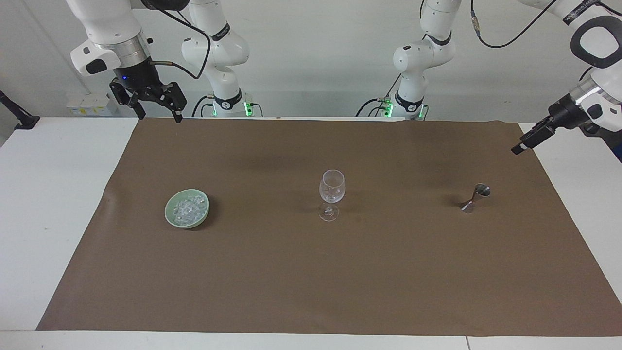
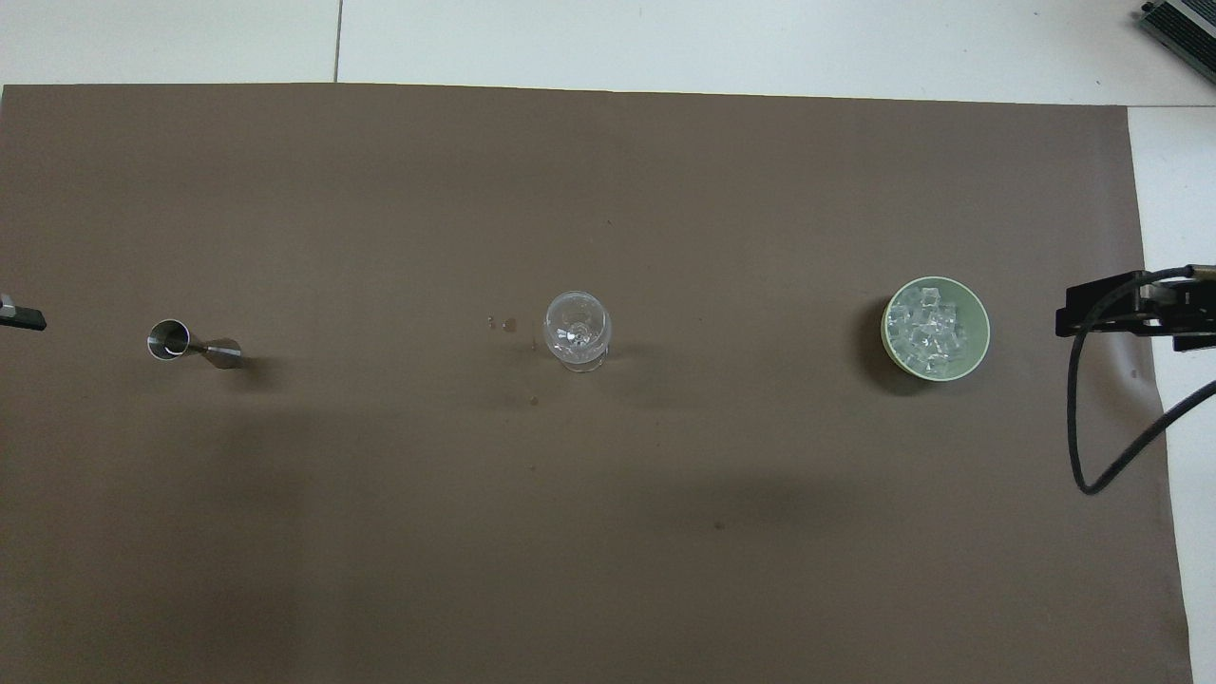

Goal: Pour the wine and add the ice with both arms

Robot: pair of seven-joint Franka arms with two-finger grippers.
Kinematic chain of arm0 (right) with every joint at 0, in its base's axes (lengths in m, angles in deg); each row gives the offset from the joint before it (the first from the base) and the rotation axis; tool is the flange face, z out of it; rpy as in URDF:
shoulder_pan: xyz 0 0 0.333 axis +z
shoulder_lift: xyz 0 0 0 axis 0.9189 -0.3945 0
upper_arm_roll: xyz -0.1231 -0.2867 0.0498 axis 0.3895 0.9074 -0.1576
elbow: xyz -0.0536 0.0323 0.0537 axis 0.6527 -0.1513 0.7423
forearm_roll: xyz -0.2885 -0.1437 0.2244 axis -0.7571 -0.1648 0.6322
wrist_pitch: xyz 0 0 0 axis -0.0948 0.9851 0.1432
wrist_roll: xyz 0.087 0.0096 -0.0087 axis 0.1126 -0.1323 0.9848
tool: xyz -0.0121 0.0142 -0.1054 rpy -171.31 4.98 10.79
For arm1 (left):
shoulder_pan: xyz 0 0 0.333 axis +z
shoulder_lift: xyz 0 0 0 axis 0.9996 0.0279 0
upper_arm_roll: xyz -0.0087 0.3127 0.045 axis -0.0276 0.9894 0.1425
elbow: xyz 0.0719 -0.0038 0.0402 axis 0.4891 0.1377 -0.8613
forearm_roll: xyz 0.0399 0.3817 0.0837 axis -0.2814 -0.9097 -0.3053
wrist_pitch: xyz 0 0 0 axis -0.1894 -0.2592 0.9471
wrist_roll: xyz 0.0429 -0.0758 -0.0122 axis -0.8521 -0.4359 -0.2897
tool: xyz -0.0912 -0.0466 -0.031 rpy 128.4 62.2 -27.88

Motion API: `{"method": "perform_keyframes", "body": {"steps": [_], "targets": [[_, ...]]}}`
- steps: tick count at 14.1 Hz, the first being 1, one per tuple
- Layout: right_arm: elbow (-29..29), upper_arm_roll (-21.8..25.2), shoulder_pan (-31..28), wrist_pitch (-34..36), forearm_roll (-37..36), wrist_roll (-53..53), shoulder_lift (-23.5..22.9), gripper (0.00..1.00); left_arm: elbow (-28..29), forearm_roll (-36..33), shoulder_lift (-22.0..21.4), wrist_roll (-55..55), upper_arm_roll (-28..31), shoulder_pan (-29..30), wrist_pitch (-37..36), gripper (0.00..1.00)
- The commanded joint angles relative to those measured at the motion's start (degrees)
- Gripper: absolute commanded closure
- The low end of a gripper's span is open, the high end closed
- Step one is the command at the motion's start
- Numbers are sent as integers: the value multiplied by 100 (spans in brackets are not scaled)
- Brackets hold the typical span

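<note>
While the facing view shows both arms raised, the right gripper (image 1: 156,110) hangs over the corner of the brown mat (image 1: 311,272) at the robots' edge of the worktop (image 1: 53,194), toward the right arm's end, and its fingers (image 1: 178,114) stand wide apart with nothing between them. The left gripper (image 1: 524,143) hangs over the mat's edge at the left arm's end; I cannot tell whether it is open. The ice (image 1: 188,208) lies in a pale green bowl (image 1: 171,216), toward the right arm's end of the mat. A wine glass (image 1: 331,193) stands upright at the middle, and a metal jigger (image 1: 475,197) stands toward the left arm's end, well apart from the glass.

In the overhead view, the ice (image 2: 935,325) fills the bowl (image 2: 980,340), which is in one row with the wine glass (image 2: 577,331) and the jigger (image 2: 194,344). The right gripper (image 2: 1107,312) shows at the mat's edge near the bowl. Only a tip of the left gripper (image 2: 21,315) shows, at the picture's edge near the jigger.
</note>
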Motion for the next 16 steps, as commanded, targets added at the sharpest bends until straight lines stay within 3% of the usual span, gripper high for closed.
{"method": "perform_keyframes", "body": {"steps": [1, 7, 16], "targets": [[-140, -4, -22, 16, 114, 110, 130, 0, 209, 384, 224, -193, -58, 369, 145, 0], [-140, -4, -22, 16, 114, 110, 130, 0, 306, 903, 629, -904, -58, 730, 137, 0], [-140, -4, -22, 16, 114, 110, 130, 0, 156, 2106, 1675, -1784, -58, 1416, -347, 0]]}}
